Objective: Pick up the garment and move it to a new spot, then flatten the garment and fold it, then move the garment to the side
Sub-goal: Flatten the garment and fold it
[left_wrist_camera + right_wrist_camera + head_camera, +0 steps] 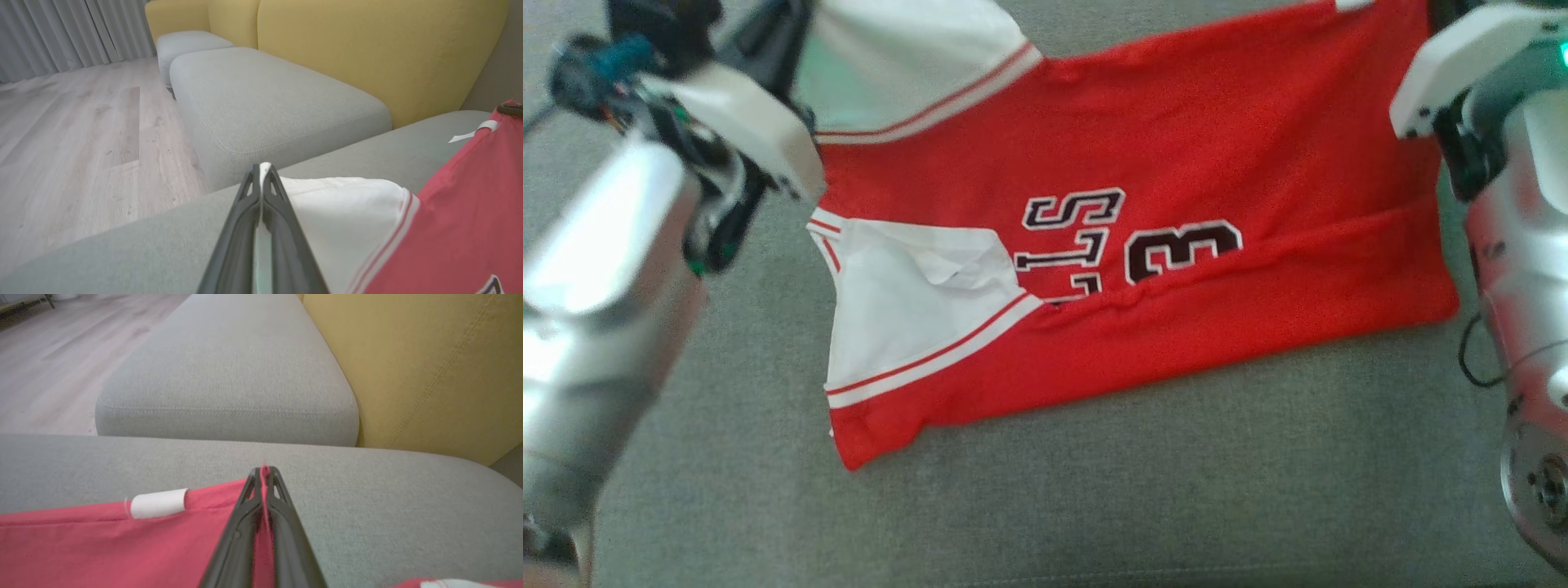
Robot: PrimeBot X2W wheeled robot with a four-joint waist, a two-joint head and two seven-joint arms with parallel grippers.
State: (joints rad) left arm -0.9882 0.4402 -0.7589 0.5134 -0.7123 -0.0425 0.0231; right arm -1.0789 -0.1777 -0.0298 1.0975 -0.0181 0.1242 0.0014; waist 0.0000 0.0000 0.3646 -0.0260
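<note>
The garment [1176, 269] is a red jersey with white sleeves and dark lettering, spread on a grey cushion with its near edge folded over. In the left wrist view my left gripper [261, 169] is shut on the white sleeve [347, 216], white cloth showing between its fingers. My right gripper [264, 470] in the right wrist view is shut on the red hem [122, 543], with a sliver of red cloth pinched at the tips. In the head view both pale forearms flank the jersey, and the fingertips lie past the top edge.
The grey seat cushion [1094, 490] carries the jersey. A second grey cushion [265, 102] lies beyond it, with yellow sofa backrests [367, 49] behind. Wooden floor [81, 134] and grey curtains [61, 32] lie off to the side. A white label [158, 503] hangs at the hem.
</note>
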